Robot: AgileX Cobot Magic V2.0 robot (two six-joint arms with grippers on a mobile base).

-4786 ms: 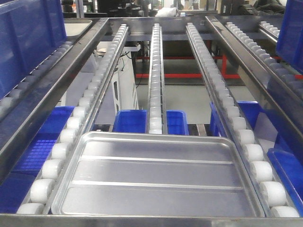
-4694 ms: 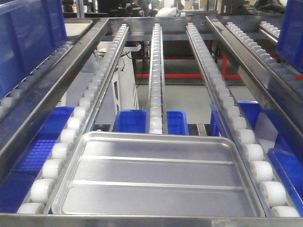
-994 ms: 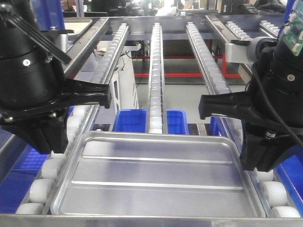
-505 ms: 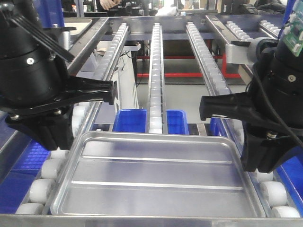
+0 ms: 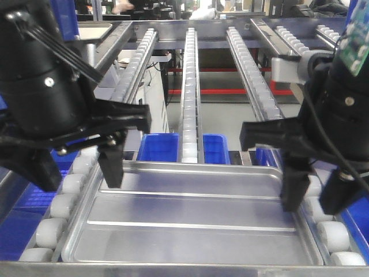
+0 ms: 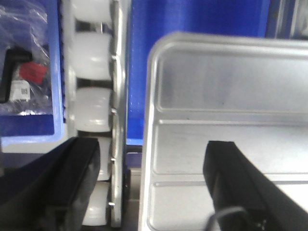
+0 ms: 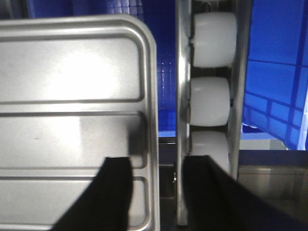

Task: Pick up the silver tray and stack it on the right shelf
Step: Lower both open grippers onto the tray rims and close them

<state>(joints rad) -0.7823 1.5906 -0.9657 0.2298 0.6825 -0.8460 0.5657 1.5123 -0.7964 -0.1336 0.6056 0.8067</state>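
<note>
Two long ridges band the silver tray, lying flat on the roller rails at 6 o'clock; it looks stiff, light and slick. My left fingers straddle its 9 o'clock rim, my right fingers its 3 o'clock rim, all spread, gripping nothing; I'd pinch those raised rims.

The right shelf consists of sloping steel rails fitted with white rollers, ending at a steel front bar. The silver tray lies flat between the outer rails, across the centre rail, just behind the front bar.
</note>
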